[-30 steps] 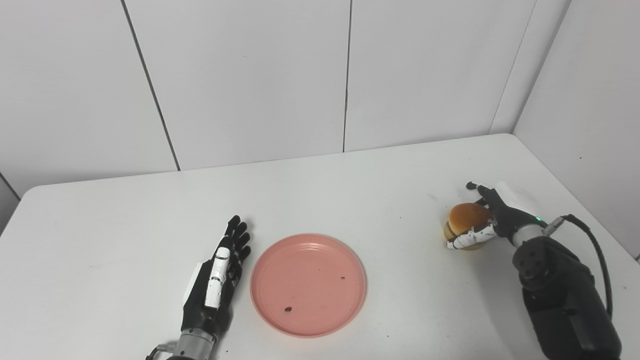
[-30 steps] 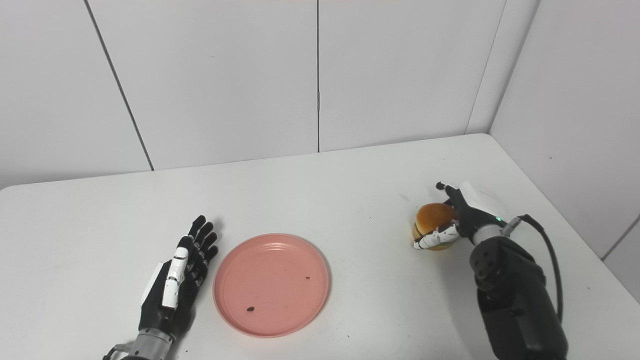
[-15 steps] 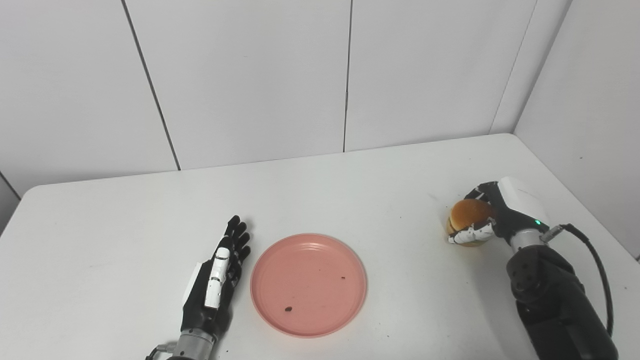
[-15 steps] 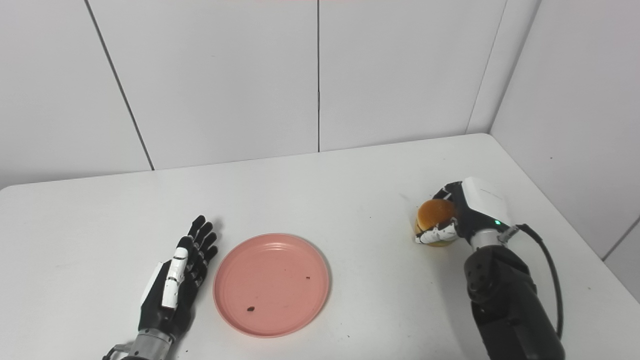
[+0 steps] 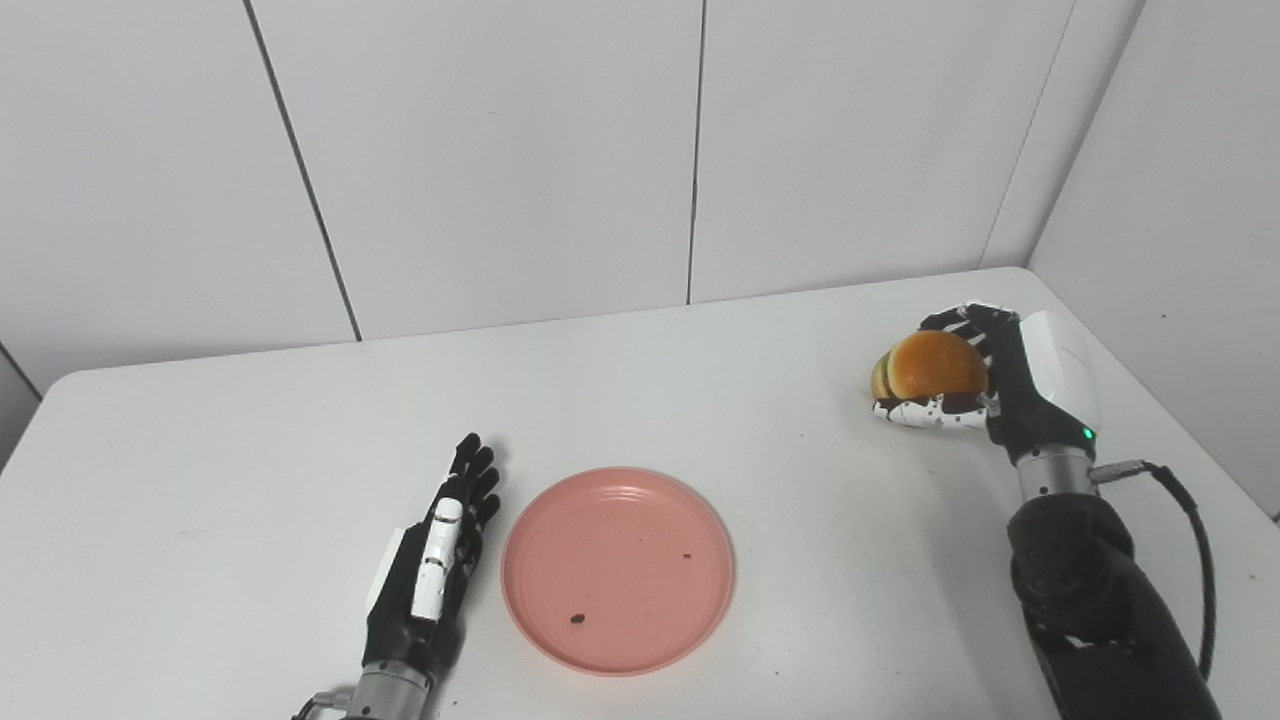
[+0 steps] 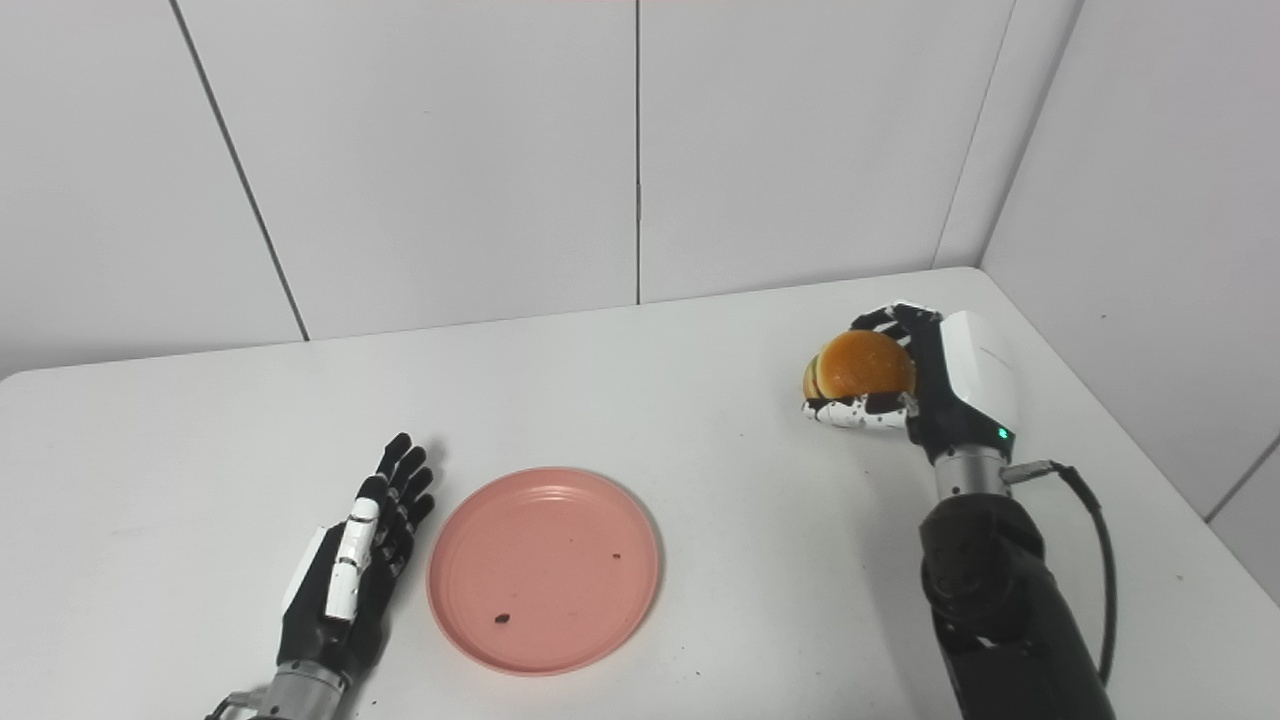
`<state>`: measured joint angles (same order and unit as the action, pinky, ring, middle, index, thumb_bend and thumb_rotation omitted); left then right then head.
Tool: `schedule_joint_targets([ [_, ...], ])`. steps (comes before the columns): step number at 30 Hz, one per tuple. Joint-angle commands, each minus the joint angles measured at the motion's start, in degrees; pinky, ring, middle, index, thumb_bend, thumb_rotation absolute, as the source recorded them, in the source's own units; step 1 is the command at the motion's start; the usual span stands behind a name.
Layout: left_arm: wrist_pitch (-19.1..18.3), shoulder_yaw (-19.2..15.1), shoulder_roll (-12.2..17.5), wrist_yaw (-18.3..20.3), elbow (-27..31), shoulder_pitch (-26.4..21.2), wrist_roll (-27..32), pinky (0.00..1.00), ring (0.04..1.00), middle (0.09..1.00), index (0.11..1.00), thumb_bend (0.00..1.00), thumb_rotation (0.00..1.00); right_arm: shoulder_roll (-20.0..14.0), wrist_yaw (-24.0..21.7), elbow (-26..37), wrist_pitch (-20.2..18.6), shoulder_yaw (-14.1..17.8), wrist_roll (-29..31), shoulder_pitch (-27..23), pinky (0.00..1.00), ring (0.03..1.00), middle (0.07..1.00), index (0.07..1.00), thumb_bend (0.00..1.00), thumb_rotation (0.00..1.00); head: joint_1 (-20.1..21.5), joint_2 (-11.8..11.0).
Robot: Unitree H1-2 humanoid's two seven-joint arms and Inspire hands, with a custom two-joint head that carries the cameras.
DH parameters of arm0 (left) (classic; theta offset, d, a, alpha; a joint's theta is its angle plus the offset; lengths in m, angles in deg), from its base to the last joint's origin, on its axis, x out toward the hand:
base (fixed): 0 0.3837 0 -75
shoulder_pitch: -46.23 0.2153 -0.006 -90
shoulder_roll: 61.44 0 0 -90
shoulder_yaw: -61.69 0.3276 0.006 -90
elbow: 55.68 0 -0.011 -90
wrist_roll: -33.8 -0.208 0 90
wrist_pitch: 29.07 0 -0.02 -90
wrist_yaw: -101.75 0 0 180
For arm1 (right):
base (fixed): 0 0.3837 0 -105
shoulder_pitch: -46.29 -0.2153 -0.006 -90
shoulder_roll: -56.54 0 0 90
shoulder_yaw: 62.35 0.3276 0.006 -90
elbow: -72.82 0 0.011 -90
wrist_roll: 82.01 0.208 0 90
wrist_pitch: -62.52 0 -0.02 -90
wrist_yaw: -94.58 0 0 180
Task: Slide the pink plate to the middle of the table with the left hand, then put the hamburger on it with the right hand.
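We hold the round golden-bun hamburger [image 5: 930, 367] clear of the white table [image 5: 760, 400], our right hand [image 5: 985, 385] wrapped around its sides. It looks light, soft and crushable. Our left hand [image 5: 430, 570] lies flat, fingers extended, empty, beside the round pink plastic plate [image 5: 617, 570].

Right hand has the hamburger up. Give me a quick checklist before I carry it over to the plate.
1. Grip: right hand closed around the hamburger: ok.
2. Clear of the table: looks lifted; ok.
3. Pink plate near the middle: ok.
4. Plate surface free: only two small dark crumbs; ok.
5. Left hand open, flat beside the plate, off its rim: ok.
6. Grip firmness: cannot tell.
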<state>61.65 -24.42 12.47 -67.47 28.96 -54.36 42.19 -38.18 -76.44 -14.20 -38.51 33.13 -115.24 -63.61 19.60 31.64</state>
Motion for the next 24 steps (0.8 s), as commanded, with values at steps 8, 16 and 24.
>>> schedule_joint_targets([
  [8, -1.6, 0.4, -1.5, -1.8, -2.3, 4.2, -0.5, 1.00, 1.000, 1.000, 1.000, 0.48, 1.00, 2.8, 1.5, 7.0, 4.4, -2.1, 2.1, -1.2, 0.17, 0.254, 0.443, 0.511, 0.52, 0.00, -3.4, 0.2],
  [16, -3.4, 1.5, -2.5, -2.5, -0.8, 5.0, -1.7, 1.00, 1.000, 1.000, 1.000, 0.51, 1.00, 3.2, -0.6, 11.5, 5.6, -5.2, 2.1, -0.2, 0.20, 0.280, 0.459, 0.507, 0.52, 0.00, -8.4, 0.2],
  [24, -3.2, 2.7, -3.1, -3.1, -0.9, 5.0, -3.3, 1.00, 1.000, 1.000, 1.000, 0.51, 1.00, 3.8, -3.9, 12.5, 7.6, -8.1, 4.7, 0.1, 0.23, 0.305, 0.454, 0.502, 0.52, 0.00, -10.9, -0.2],
])
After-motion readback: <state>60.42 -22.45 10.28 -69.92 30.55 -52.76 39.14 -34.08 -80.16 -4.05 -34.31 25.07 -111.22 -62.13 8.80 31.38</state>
